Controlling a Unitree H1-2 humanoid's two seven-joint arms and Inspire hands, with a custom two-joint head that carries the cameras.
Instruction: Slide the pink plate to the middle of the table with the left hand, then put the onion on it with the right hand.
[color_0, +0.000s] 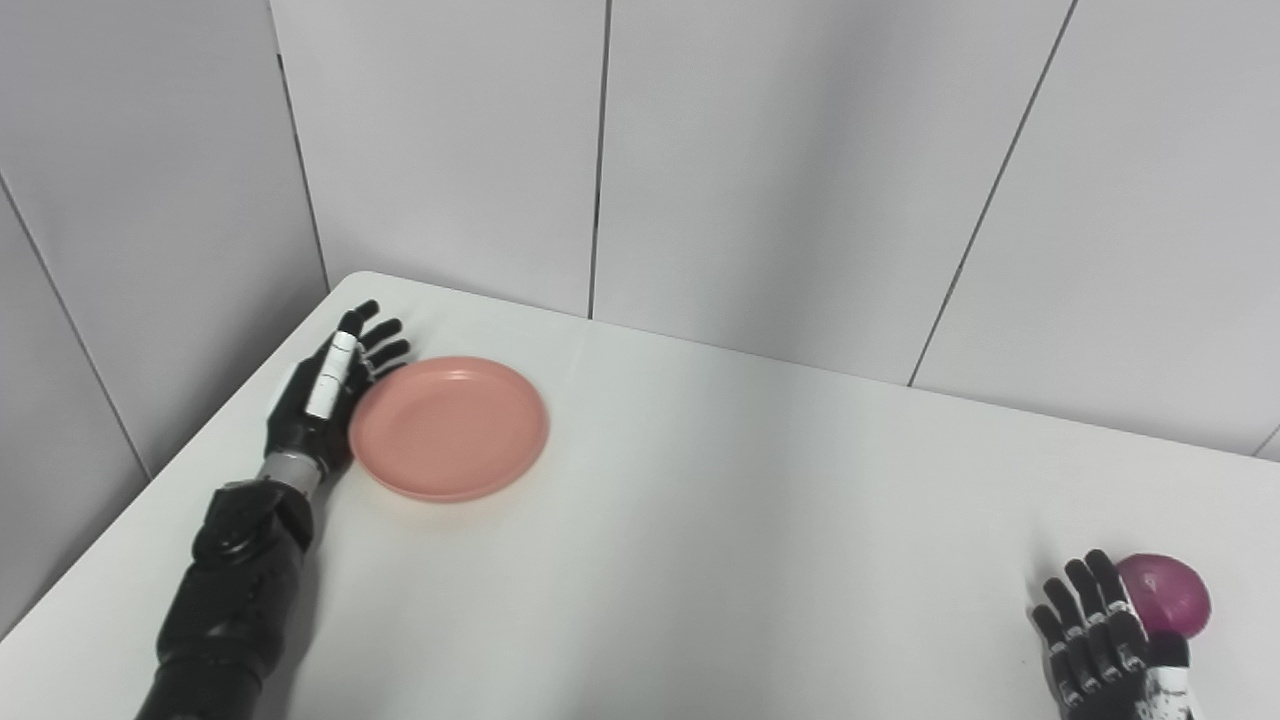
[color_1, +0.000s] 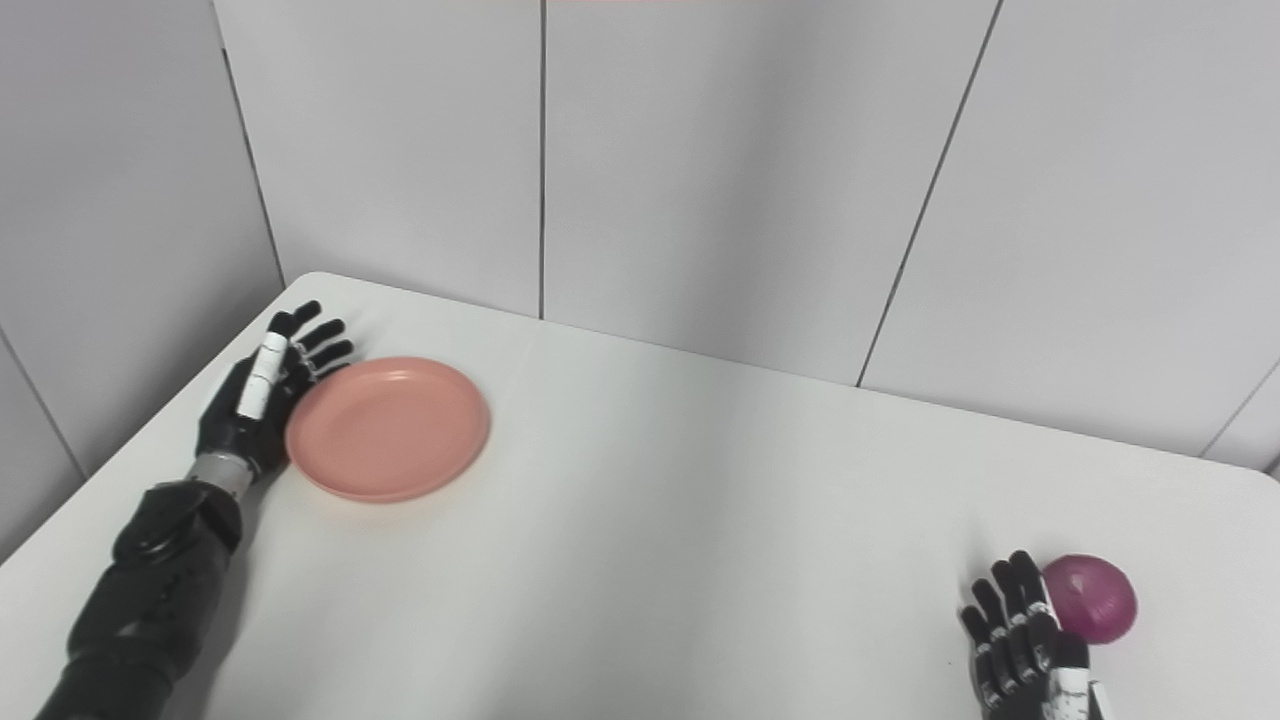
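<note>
Fingers (color_0: 372, 340) of left hand (color_0: 322, 392) edge pink plate (color_0: 450, 428).

Plain salmon pink all over the plate (color_0: 450, 428), no pattern. Deep purple-magenta on the onion (color_0: 1165, 592), with a paler sheen on top. Glossy black on the left robot hand (color_0: 325, 395), with one white strip along a finger and a silver-grey wrist band. Black with white patches on the right robot hand (color_0: 1105, 640). White, unmarked, matte across the bench (color_0: 750, 520). Pale grey on the wall panels (color_0: 800, 170), split by thin dark seams.
</note>
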